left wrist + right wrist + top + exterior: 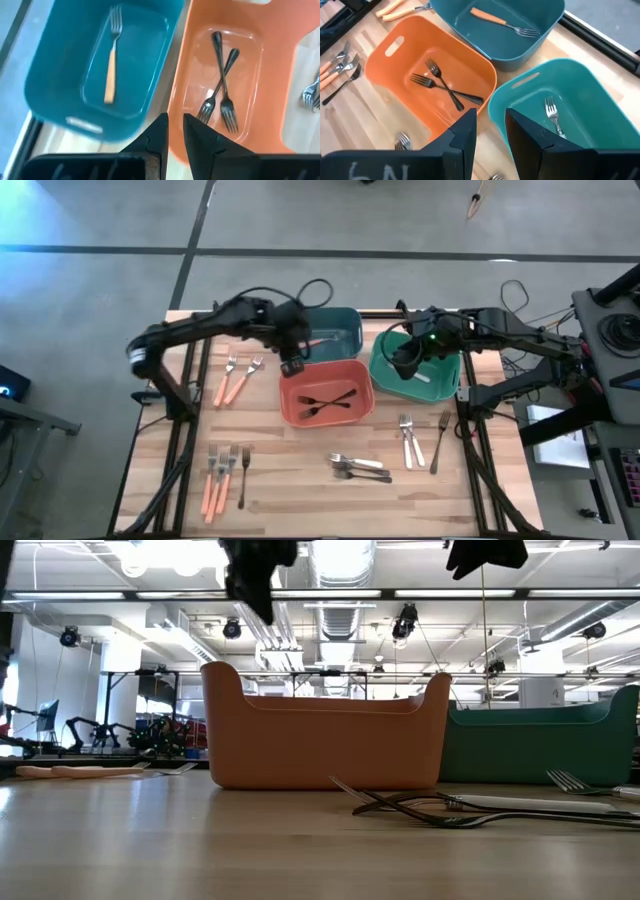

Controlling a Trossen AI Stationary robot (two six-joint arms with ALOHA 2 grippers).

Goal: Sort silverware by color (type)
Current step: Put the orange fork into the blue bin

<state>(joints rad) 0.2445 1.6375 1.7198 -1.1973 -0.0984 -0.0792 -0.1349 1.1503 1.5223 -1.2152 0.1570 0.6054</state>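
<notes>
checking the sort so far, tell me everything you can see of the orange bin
The orange bin is a rectangular plastic tub with rounded corners, glossy walls and a slot handle at one end. It stands upright mid-table, in front of the blue bin and to the left of the green bin. Two black forks lie crossed on its floor.

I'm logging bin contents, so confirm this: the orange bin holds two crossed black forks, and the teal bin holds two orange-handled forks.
One detail is wrong. The teal bin holds a single orange-handled fork, not two; the left wrist view shows it plainly. The orange bin does hold two crossed black forks.
</notes>
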